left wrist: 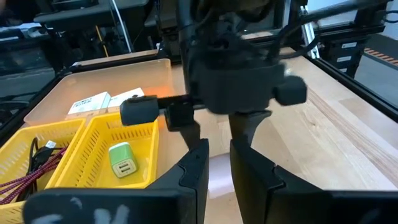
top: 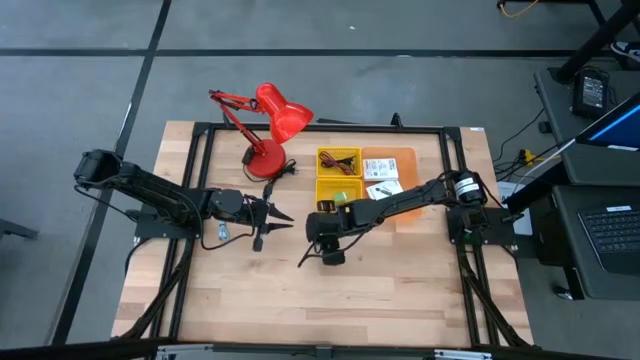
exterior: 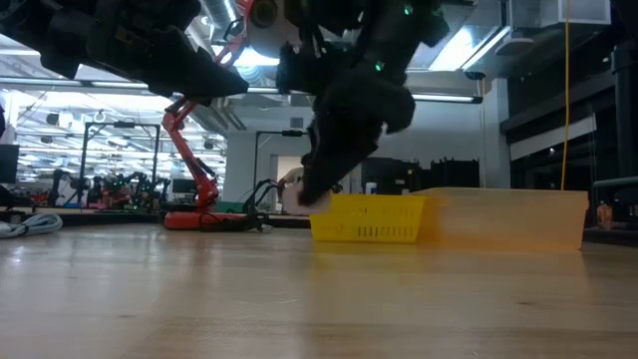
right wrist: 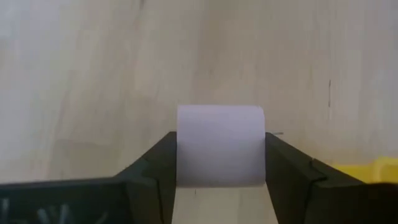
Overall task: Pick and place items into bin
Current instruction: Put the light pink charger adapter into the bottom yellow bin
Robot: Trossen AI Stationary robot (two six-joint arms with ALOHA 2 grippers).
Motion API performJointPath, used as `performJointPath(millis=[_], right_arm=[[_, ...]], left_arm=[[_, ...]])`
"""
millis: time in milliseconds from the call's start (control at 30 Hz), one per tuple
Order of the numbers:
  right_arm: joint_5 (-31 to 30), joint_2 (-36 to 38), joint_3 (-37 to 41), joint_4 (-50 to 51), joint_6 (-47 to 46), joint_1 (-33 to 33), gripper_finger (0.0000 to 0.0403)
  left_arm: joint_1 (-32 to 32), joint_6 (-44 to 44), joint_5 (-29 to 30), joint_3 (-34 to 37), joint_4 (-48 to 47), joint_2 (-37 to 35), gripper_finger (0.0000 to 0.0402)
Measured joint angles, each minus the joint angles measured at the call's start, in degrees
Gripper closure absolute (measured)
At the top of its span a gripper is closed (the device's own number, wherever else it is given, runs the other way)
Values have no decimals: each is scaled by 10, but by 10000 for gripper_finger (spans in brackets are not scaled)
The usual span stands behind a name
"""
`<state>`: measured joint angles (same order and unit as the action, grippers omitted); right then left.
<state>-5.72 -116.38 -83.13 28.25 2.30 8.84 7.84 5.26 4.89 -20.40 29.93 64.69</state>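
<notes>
The pale block (right wrist: 220, 146) sits pinched between my right gripper (right wrist: 220, 163) fingers; I'd lift clear, then carry it over the yellow bin (top: 338, 188) beside me. My left gripper (top: 278, 214) waits nearby, nearly closed.

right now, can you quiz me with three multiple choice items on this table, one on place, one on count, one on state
1. Where is the green charger?
A. in a yellow basket
B. under the red desk lamp
C. on the bare table

2. How many yellow baskets show?
A. one
B. two
C. four

3. What is the right claw doing?
A. hanging open
B. gripping the lamp
C. shut on a pale block

Answers:
1 A, the left wrist view shows it inside the basket.
2 B, the high view shows two side by side.
3 C, both fingers press the block's sides.
</notes>
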Motion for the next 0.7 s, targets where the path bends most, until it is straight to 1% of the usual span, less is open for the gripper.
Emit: performJointPath(millis=[200, 300, 500, 700], right_arm=[[1, 3, -44, 38, 24, 9, 234], [3, 17, -47, 53, 24, 9, 234], [4, 63, -26, 40, 3, 9, 234], [4, 87, 48, -59, 0, 10, 234]], left_arm=[[0, 0, 0, 0, 0, 0, 339], [0, 0, 0, 0, 0, 0, 339], [0, 0, 0, 0, 3, 0, 343], [0, 0, 0, 0, 2, 0, 343]])
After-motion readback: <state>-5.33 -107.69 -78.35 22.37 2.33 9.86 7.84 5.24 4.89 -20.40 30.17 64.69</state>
